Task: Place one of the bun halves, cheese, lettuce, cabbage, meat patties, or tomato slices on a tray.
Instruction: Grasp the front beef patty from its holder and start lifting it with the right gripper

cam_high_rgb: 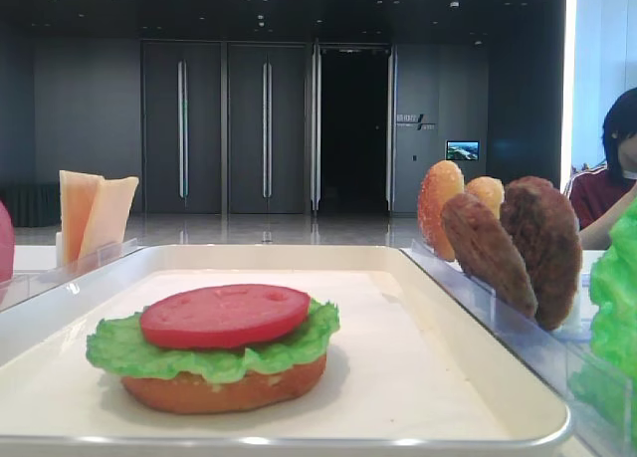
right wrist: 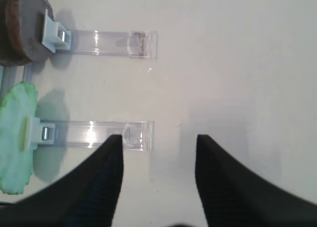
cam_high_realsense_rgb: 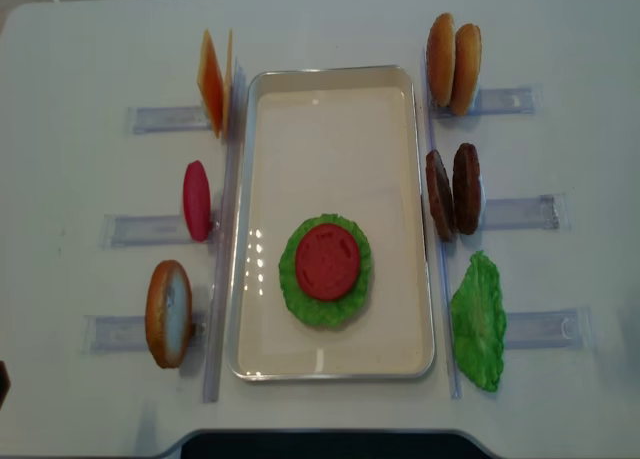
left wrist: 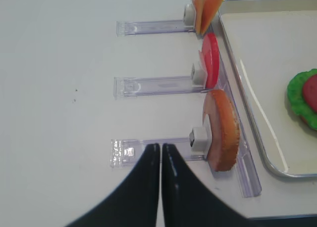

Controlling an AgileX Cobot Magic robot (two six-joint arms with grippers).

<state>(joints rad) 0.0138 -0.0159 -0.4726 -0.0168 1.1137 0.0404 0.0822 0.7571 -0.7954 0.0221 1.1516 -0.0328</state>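
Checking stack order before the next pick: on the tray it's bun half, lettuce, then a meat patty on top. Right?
Not quite. The top layer is a tomato slice, not a meat patty; the overhead exterior view shows it red on the lettuce. Bun half beneath, on the tray, is correct.

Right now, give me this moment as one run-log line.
tray: bun half, lettuce, tomato slice stacked | meat patties: in holder | left gripper: shut, empty | right gripper: open, empty

table (cam_high_realsense_rgb: 80, 39) (white) | on it: tray (cam_high_realsense_rgb: 330, 74), clear holders (cam_high_realsense_rgb: 520, 211) either side
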